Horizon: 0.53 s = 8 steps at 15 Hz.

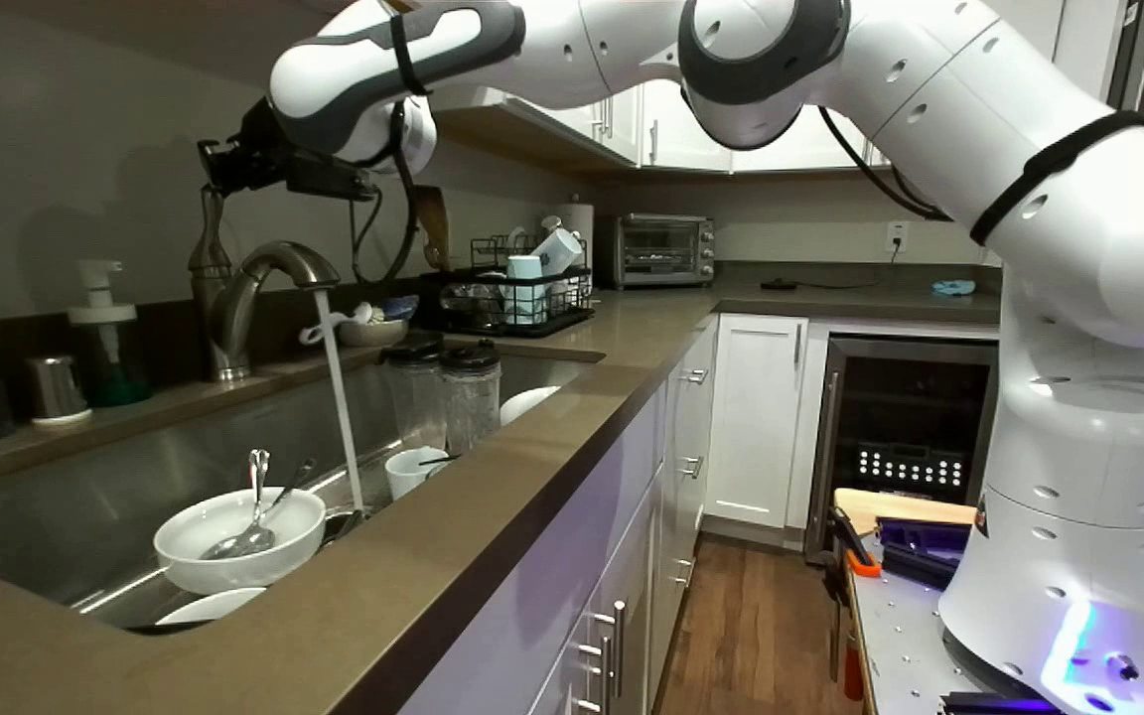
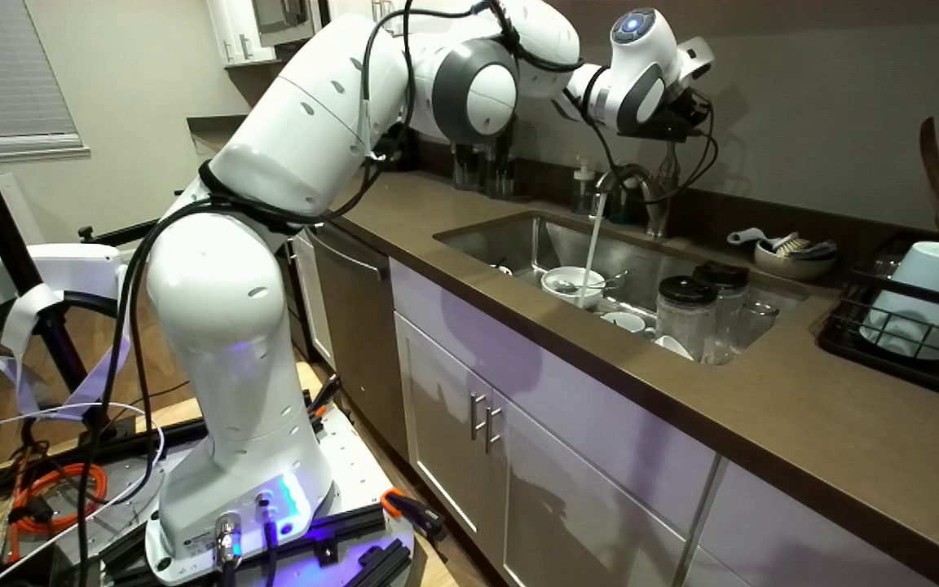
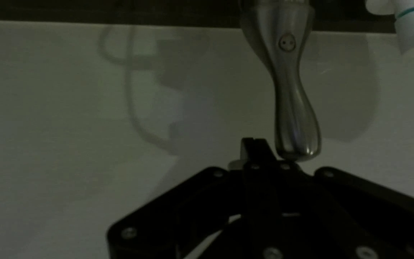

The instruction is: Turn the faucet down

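Observation:
The brushed-steel faucet [image 1: 279, 263] stands behind the sink, with water running from its arched spout. It also shows in an exterior view [image 2: 655, 204]. Its handle [image 1: 209, 238] points upright. In the wrist view, which looks upside down, the handle [image 3: 295, 118] hangs from the top, its rounded end by the jaws. My black gripper [image 1: 209, 167] is level with the top of the handle, close above or against it. In the wrist view the fingertips [image 3: 253, 139] are together and empty, beside the handle's end. Whether they touch it I cannot tell.
The sink holds a white bowl [image 1: 239, 536] with spoons, a white mug [image 1: 413, 472] and lidded clear jars [image 1: 473, 402]. Soap dispensers [image 1: 105, 338] and a steel cup [image 1: 58, 387] stand beside the faucet. A dish rack [image 1: 517, 298] stands on the counter. The wall is close behind the gripper.

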Motion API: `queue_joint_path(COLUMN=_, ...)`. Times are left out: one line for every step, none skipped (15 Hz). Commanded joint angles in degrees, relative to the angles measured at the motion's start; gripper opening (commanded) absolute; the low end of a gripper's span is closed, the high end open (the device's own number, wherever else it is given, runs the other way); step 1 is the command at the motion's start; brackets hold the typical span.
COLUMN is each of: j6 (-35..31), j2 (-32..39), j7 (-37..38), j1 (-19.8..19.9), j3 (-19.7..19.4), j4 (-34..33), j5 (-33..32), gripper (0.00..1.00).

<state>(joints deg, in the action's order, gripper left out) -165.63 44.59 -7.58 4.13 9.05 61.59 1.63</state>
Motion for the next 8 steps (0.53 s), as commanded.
queue_joint_path(j6=-0.64, j2=-3.35, j7=-2.03, j1=1.59, j3=1.74, j4=5.72, j5=0.49, gripper=0.02)
queue_joint_path(j6=-0.12, j2=-3.54, j7=-2.64, j1=2.06, j3=2.53, j4=5.95, j5=0.68, gripper=0.02)
queue_joint_path(j6=1.27, j2=-3.85, j7=-4.11, j1=3.19, j3=4.61, j4=6.05, j5=1.28, gripper=0.02)
queue_joint_path(j6=2.24, j2=-4.07, j7=-5.43, j1=4.31, j3=6.56, j4=6.27, j5=1.73, gripper=0.02)
queue_joint_path(j6=3.19, j2=-4.21, j7=-6.47, j1=5.23, j3=8.00, j4=6.33, j5=1.91, gripper=0.02)
queue_joint_path(j6=2.68, j2=-4.20, j7=-5.36, j1=4.98, j3=7.01, j4=6.24, j5=1.06, gripper=0.02)
queue_joint_path(j6=1.49, j2=-3.99, j7=-4.54, j1=4.85, j3=6.38, j4=6.03, j5=0.48, gripper=0.02)
queue_joint_path(j6=1.58, j2=-3.77, j7=-4.80, j1=5.15, j3=6.89, j4=5.84, j5=0.53, gripper=0.02)
